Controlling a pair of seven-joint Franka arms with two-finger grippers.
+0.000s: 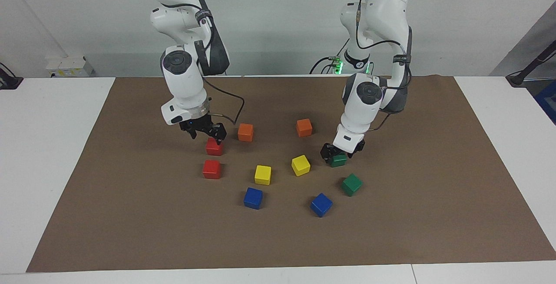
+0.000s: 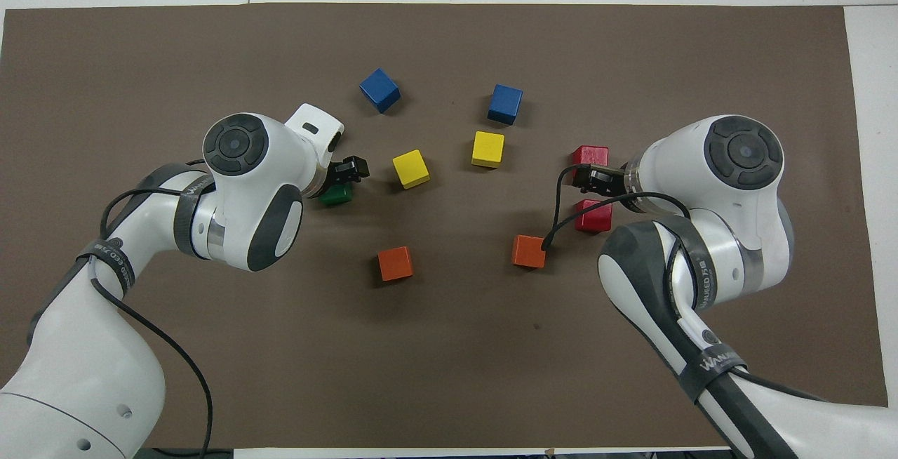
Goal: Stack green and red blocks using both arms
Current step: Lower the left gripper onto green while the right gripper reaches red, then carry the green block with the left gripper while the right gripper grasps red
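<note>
- We are lowering the left gripper point(image 1: 338, 155), jaws spread, around the nearer green block point(image 1: 338, 160); its twin point(image 1: 352, 184) is lying at five o'clock. A skewed closure risks spinning it.
- We are hovering the right gripper point(image 1: 207, 134), unclenched and empty, over the nearer red block point(image 1: 214, 147), its twin point(image 1: 211, 169) at six o'clock; descending off-centre risks nudging it.

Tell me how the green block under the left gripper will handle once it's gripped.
The green block looks rigid with flat faces, so it probably won't roll. Its glossy finish suggests it could slip in the left gripper. Being small, it is likely light.
</note>
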